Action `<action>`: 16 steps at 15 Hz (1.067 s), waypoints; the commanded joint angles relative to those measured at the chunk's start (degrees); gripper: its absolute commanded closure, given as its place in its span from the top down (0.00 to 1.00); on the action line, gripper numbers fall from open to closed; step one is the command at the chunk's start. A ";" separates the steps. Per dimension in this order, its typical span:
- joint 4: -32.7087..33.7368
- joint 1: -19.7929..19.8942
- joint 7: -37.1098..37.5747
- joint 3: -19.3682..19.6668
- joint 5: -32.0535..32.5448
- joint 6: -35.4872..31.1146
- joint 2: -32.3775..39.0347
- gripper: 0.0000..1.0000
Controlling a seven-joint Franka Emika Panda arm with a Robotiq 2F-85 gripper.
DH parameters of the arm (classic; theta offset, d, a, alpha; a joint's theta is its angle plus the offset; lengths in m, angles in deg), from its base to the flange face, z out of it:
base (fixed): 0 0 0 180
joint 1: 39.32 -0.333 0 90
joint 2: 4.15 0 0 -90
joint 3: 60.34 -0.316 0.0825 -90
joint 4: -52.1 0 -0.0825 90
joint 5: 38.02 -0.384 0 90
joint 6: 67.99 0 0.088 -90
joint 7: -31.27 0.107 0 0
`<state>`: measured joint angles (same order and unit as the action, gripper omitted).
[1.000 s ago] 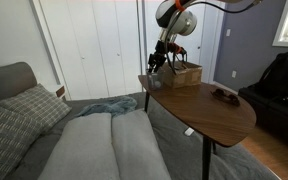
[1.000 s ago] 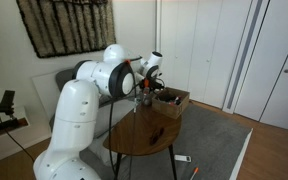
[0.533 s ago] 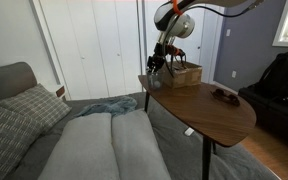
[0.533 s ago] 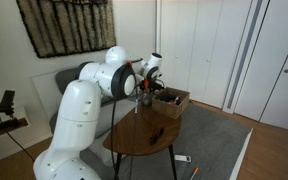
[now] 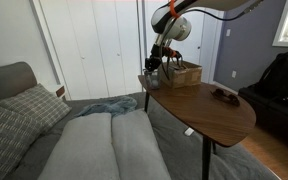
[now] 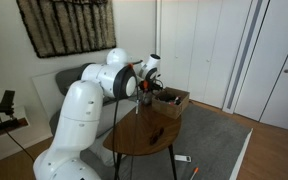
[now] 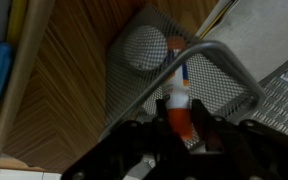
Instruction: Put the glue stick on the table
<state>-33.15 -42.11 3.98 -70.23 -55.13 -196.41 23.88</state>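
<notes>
In the wrist view my gripper [image 7: 180, 128] is shut on the glue stick [image 7: 176, 92], a small whitish cylinder with a red-orange part between the fingers. It hangs over the opening of a grey wire-mesh cup [image 7: 134, 70] that stands on the dark-brown wooden table [image 7: 69, 90]. In both exterior views the gripper [image 5: 152, 68] [image 6: 144, 95] is at the table's far end [image 5: 209, 115] [image 6: 149, 135], beside the cardboard box [image 5: 185, 73] [image 6: 172, 101]. The glue stick is too small to make out there.
A flat dark lump [image 5: 224, 95] lies on the table's near part. A grey couch with cushions [image 5: 44, 130] fills the left side. White closet doors [image 5: 94, 45] stand behind. A patterned grey surface [image 7: 279, 100] sits right of the cup.
The gripper has shifted slightly and closed on the glue stick; otherwise nothing has visibly moved.
</notes>
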 commanded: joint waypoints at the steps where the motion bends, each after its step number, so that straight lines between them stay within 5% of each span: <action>1: 0.37 -0.11 1.14 -0.60 1.74 -2.33 0.83 0.07; 10: -7.96 5.33 -4.14 -0.72 -1.95 2.40 -13.25 0.07; 16: -12.37 8.00 -10.16 0.65 -14.10 4.39 -23.29 0.07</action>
<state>-40.39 -34.98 -2.54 -70.68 -64.14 -193.50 7.40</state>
